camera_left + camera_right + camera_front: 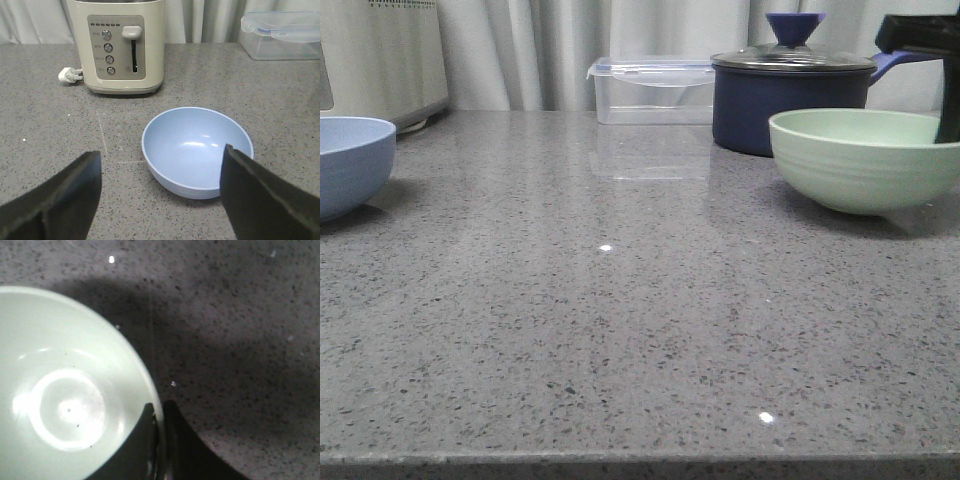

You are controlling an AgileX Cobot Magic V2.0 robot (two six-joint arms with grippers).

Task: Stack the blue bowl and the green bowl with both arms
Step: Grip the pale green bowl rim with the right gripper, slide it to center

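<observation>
Front view is showing the blue bowl (pixel 350 165) sitting at the bench's left edge and the green bowl (pixel 865 158) sitting near the right edge, in front of a navy saucepan (pixel 790 100), with the right gripper (pixel 948 120) reaching down at the green bowl's far right rim. Left wrist view is showing the left gripper (pixel 160 195) hanging spread wide over the blue bowl (pixel 197 150), clear of it, before a toaster (pixel 119 46). Right wrist view is showing the right gripper (pixel 159 450) pinching the green bowl's (pixel 65 390) rim, one finger inside and one outside.

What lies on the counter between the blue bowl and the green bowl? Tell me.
In the front view, nothing: only bare speckled counter separates the blue bowl and the green bowl. The clear container sits farther back.
</observation>
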